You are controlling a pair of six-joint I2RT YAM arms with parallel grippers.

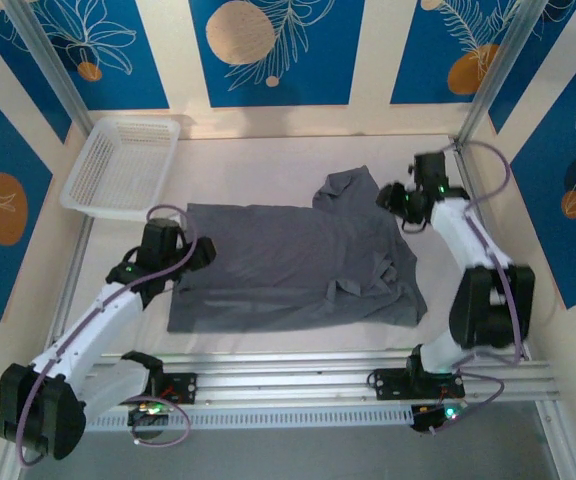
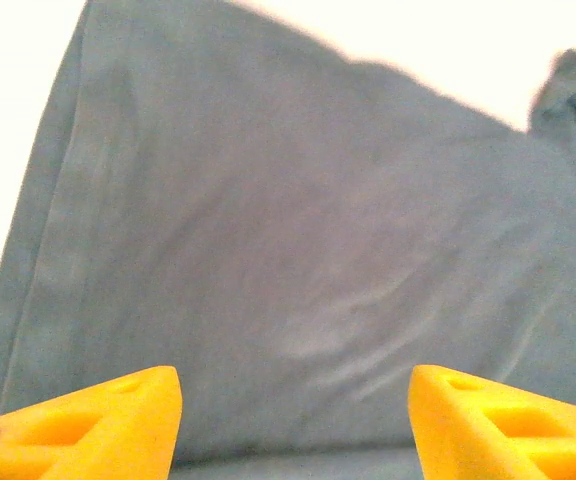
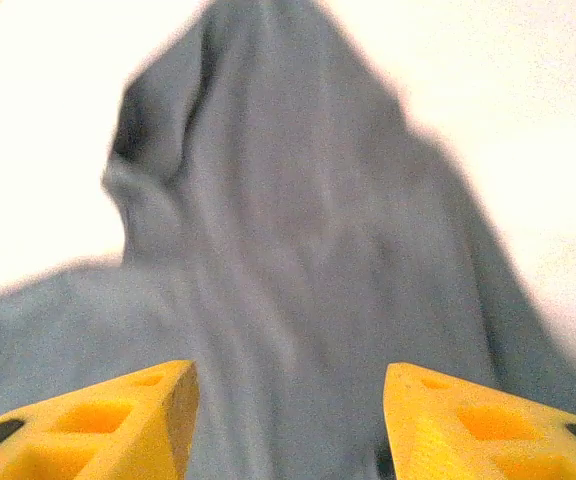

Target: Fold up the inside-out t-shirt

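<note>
inside-out t-shirt (image 1: 288, 265) | left hand (image 1: 208, 252) at left edge, apparently | bare table (image 1: 268, 160) beyond

My left fingers (image 2: 88, 420) and right fingers (image 3: 468, 420) are cut off by the bottom edge of their wrist views, the t-shirt (image 2: 268, 250) ahead of them is blurred and runs off the frame, and from above I cannot tell whether either pair touches the cloth.

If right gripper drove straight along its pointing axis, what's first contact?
The inside-out t-shirt: the open right gripper points onto its rumpled cloth, with nothing in between. How far off it lies is unclear from the wrist view.
</note>
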